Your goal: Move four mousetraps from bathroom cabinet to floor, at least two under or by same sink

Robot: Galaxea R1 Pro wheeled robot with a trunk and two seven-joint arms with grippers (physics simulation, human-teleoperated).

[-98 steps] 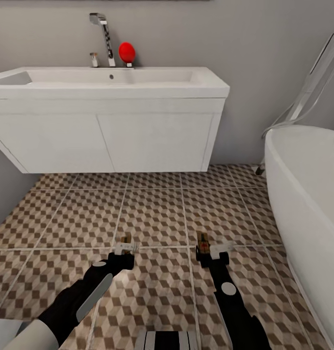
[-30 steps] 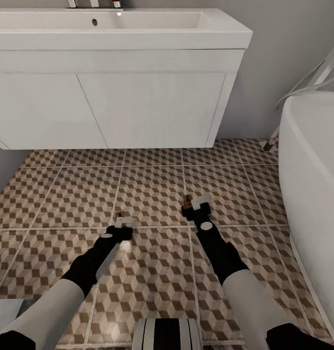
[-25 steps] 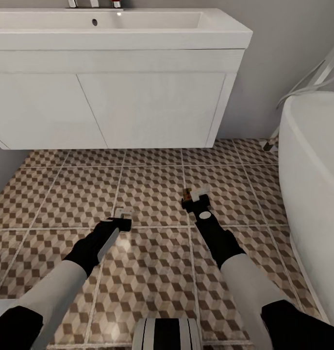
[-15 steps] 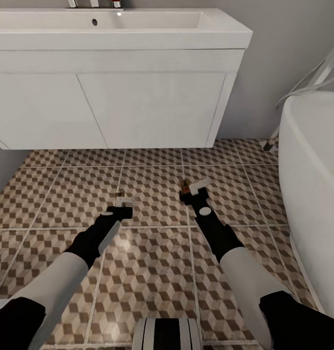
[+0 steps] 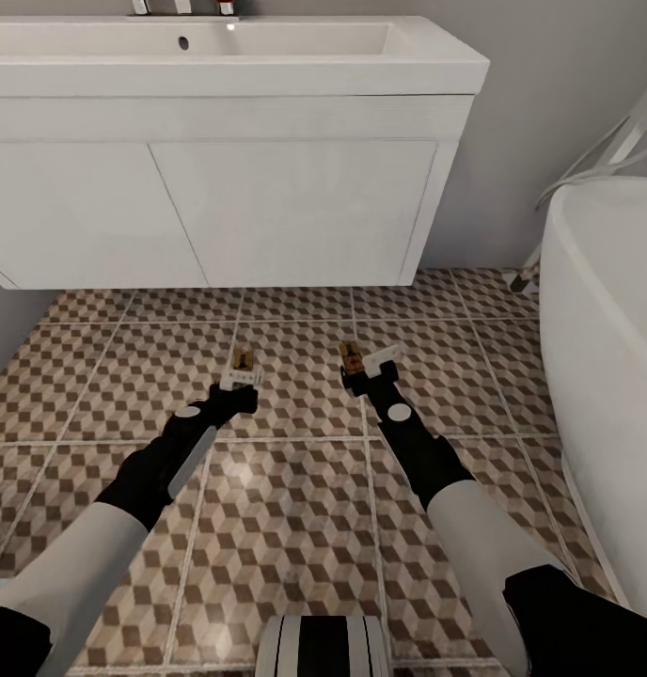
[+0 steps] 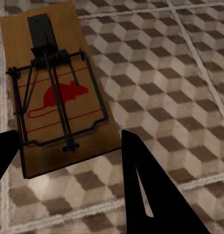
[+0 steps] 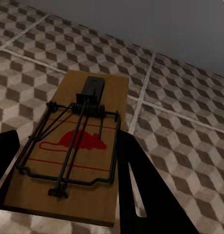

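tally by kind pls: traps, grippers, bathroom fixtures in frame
Mousetraps: 2, one between the jaws of the left gripper at, one in the right gripper at.
Grippers: 2.
Fixtures: 2, the sink and the bathtub.
Total: 6.

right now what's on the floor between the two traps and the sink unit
Nothing: head view shows bare patterned floor from both mousetraps to the sink unit.
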